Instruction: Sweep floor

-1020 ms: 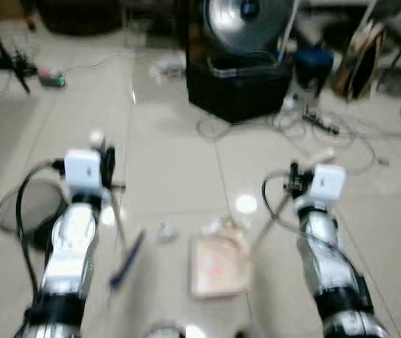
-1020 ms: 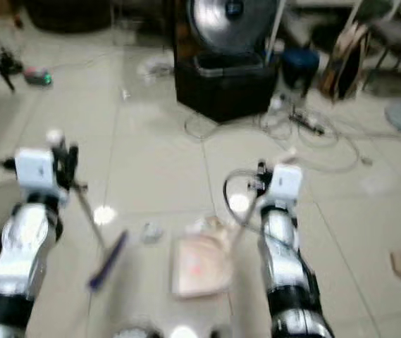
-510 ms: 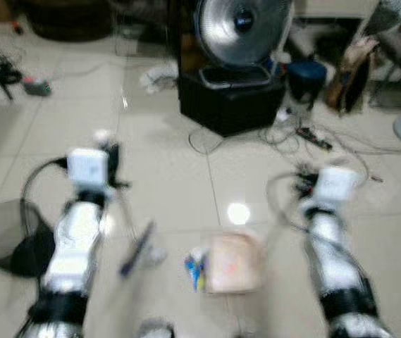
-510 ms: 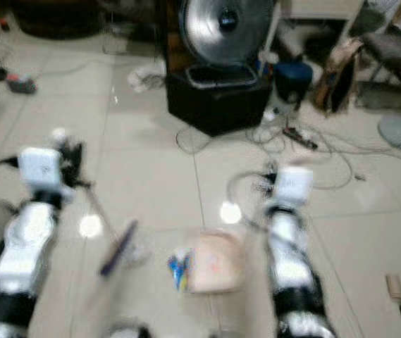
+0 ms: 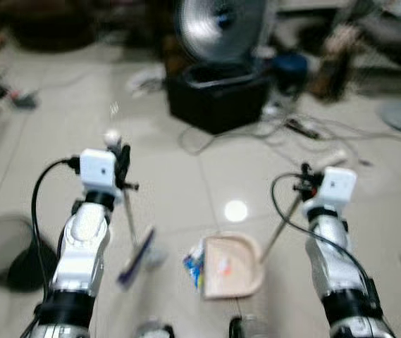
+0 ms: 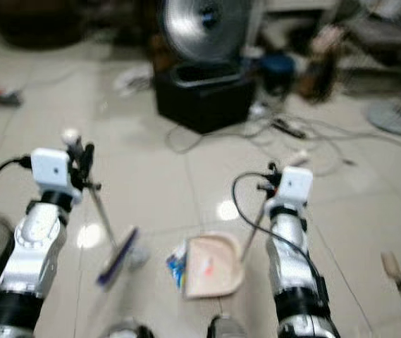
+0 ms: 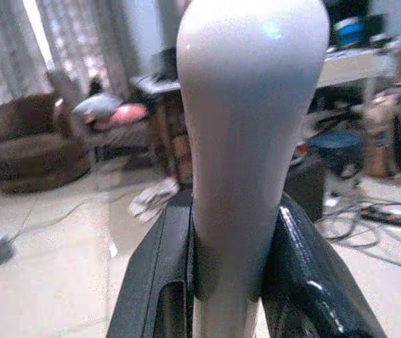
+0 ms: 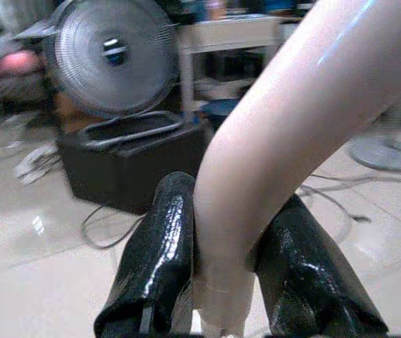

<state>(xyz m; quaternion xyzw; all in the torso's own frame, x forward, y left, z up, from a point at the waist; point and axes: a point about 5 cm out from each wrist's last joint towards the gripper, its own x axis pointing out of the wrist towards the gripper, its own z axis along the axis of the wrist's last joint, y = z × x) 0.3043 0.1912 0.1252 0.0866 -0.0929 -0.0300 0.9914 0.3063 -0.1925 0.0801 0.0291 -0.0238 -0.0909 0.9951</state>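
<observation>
While both pairs of black fingers are clamped on handles, the left gripper (image 7: 228, 282) holds the broom (image 5: 135, 248) by its pale grip and the right gripper (image 8: 221, 282) holds the dustpan (image 5: 234, 265) by its bent handle. On the floor (image 5: 172, 176), the broom head rests just left of the pan, with a blue-and-white wrapper (image 5: 195, 262) at the pan's left edge. The whole robot seems to be turning, carrying both tools along; next, the broom probably must push the wrapper rightward into the steadied pan.

Blurred litter (image 5: 195, 263) — kind unreadable
</observation>
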